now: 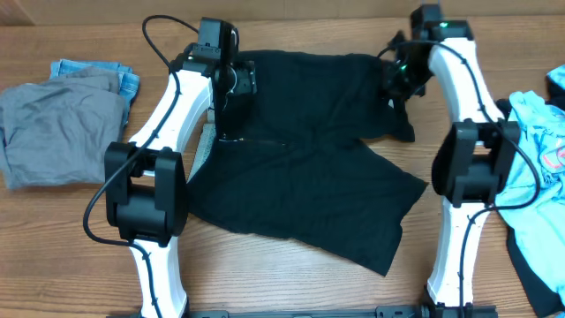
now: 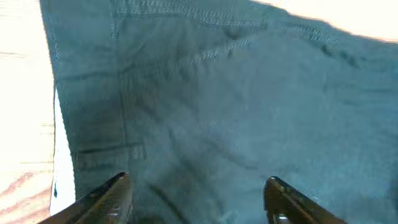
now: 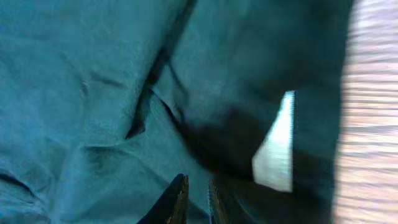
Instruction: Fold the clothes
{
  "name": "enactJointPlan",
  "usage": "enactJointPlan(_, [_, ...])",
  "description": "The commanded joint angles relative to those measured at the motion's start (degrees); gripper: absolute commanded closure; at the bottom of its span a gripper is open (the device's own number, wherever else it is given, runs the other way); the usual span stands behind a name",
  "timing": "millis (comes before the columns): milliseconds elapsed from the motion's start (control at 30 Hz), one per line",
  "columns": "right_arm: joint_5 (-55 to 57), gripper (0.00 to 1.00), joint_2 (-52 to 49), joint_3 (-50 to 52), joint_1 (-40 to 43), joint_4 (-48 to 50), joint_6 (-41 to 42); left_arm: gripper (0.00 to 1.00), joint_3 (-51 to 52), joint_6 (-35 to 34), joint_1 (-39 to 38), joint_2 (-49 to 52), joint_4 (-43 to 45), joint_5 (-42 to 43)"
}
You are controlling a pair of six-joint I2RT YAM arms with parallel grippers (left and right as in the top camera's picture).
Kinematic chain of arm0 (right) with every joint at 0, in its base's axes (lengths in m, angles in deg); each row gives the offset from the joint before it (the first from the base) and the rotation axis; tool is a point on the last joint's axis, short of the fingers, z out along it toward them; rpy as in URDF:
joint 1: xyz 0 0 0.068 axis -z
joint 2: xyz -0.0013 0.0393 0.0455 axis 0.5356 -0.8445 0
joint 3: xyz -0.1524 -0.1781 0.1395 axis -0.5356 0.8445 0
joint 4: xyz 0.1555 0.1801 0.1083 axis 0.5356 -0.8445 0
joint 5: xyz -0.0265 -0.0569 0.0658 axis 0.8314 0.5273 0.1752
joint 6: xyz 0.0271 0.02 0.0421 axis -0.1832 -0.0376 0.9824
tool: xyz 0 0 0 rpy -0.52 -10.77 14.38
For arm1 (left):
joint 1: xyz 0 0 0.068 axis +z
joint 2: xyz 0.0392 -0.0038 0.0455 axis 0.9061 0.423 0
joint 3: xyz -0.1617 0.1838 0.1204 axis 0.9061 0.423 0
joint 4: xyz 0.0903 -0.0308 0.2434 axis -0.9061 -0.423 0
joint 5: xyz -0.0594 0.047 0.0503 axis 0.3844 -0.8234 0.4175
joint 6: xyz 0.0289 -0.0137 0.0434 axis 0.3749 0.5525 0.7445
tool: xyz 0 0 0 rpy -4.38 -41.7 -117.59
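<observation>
The black clothes (image 1: 309,168) lie spread across the middle of the wooden table, with a pale inner strip (image 1: 205,141) at their left edge. My left gripper (image 1: 237,81) hovers over the far left part of the clothes. In the left wrist view its jaws (image 2: 196,180) are wide open, with seamed fabric (image 2: 236,93) beneath them. My right gripper (image 1: 395,84) is at the far right corner. In the right wrist view its jaws (image 3: 198,180) are nearly closed on a fold of the fabric (image 3: 81,93), beside a white label (image 3: 277,146).
A grey folded garment (image 1: 53,124) lies at the left on a blue denim piece (image 1: 93,71). A light blue printed shirt (image 1: 538,132) lies at the right edge, with a dark cloth (image 1: 538,274) below it. Both arm bases stand near the front edge.
</observation>
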Motion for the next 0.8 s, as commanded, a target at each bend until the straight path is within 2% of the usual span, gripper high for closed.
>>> enactJointPlan(0, [-0.70,0.85,-1.70,0.46,-1.25,0.22,-0.52,0.34,-1.16,-0.59,0.28,0.87,2.19,1.09])
enactJointPlan(133, [-0.68,0.84,-2.93,2.99,-1.49,2.27,-0.11,0.34,-1.16,-0.57,0.22,4.39,2.21,6.62])
enactJointPlan(333, [-0.22,0.84,-2.97,3.34,-1.49,1.53,-0.09,0.34,-1.14,-0.59,-0.74,11.21,-0.92,8.17])
enactJointPlan(433, [5.53,0.81,-2.97,4.52,-1.18,1.66,1.62,0.34,-1.14,-0.59,-0.07,11.34,-5.60,3.82])
enactJointPlan(567, [6.03,0.77,-2.97,14.75,1.03,4.72,1.68,0.35,-0.63,-1.22,1.95,11.37,-10.27,1.46])
enactJointPlan(633, [12.90,0.76,-2.97,19.54,3.45,5.16,7.32,0.37,0.83,-1.27,2.58,11.37,-10.82,1.51])
enactJointPlan(700, [20.28,0.65,-2.97,20.17,6.82,4.15,10.47,0.38,2.62,-1.25,3.13,11.37,-11.13,1.51])
enactJointPlan(767, [21.11,0.43,-2.95,19.69,11.28,4.20,10.80,0.38,3.56,-1.22,3.67,11.37,-11.32,1.53])
